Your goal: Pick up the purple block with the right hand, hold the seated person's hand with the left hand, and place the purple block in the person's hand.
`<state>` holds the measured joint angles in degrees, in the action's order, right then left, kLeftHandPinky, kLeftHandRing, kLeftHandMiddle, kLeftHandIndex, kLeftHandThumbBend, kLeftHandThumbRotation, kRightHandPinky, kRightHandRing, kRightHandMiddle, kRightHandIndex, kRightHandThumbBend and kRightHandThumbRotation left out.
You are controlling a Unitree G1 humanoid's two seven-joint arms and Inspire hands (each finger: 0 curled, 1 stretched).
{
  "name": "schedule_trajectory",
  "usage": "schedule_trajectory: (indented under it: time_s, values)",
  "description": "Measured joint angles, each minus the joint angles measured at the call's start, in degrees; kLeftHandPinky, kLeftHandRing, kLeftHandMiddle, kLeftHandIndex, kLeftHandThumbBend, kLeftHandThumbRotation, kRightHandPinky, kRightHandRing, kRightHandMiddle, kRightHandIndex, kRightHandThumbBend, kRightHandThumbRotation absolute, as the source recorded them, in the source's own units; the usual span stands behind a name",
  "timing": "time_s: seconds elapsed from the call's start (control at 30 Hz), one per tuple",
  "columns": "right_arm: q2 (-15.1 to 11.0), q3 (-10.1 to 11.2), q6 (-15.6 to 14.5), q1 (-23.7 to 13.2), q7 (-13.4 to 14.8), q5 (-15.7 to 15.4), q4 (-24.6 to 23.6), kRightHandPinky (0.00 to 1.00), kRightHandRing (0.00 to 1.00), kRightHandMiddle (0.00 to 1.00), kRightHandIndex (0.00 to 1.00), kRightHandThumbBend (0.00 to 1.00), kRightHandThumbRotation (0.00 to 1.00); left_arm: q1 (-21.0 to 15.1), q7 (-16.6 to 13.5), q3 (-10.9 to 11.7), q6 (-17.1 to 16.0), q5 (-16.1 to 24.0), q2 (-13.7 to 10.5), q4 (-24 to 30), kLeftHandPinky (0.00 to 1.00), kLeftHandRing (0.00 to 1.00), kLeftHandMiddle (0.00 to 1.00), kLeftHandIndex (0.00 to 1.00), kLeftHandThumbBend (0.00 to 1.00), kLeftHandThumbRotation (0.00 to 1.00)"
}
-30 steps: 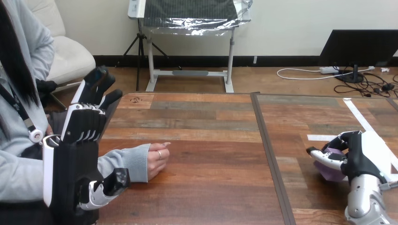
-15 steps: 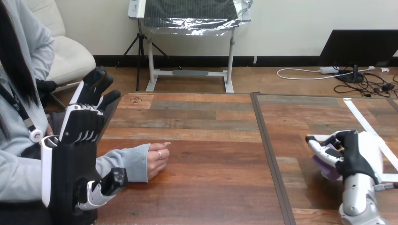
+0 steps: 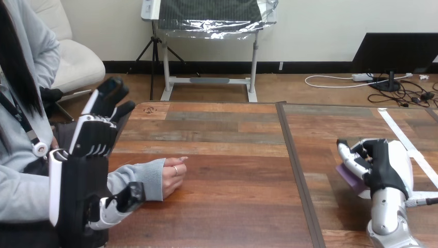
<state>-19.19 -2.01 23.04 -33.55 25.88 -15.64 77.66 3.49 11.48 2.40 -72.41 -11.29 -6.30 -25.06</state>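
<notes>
My right hand (image 3: 381,166): fingers curled over the purple block (image 3: 349,178), clasping it at the right side of the tabletop (image 3: 232,155), forearm coming up from below. I judge the block light, rigid and smooth-faced, best pinched across opposite flat faces so it cannot twist out. My left hand (image 3: 92,135): released, fingers straight and pointing up, above the person's sleeve and apart from the person's hand (image 3: 173,179), which rests loosely closed on the tabletop.

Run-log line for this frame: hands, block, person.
right hand: curled round small purple block | left hand: open, raised | person's hand: on wooden table, not held
</notes>
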Motion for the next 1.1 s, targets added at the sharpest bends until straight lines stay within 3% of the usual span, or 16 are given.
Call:
schedule_trajectory:
  time_s: [0.3, 0.6, 1.1]
  values:
    - [1.0, 1.2, 2.2, -0.3, -1.2, 1.5, -1.0, 0.03, 0.07, 0.13, 0.20, 0.29, 0.39, -0.2, -0.3, 0.8, 0.8, 1.7, 0.2, -0.2, 0.81, 0.89, 0.90, 0.88, 1.00, 0.71]
    - [1.7, 1.3, 4.0, -0.7, -1.8, 1.7, -1.8, 0.03, 0.07, 0.12, 0.17, 0.29, 0.38, -0.2, -3.5, 3.6, 3.5, 9.3, 0.5, -0.2, 0.80, 0.89, 0.91, 0.88, 1.00, 0.70]
    - [2.0, 2.2, 4.5, -1.8, -3.3, 2.6, -2.7, 0.02, 0.06, 0.11, 0.15, 0.28, 0.37, -0.2, -7.2, 5.3, 7.2, 14.4, 0.5, -0.1, 0.81, 0.91, 0.93, 0.89, 1.00, 0.72]
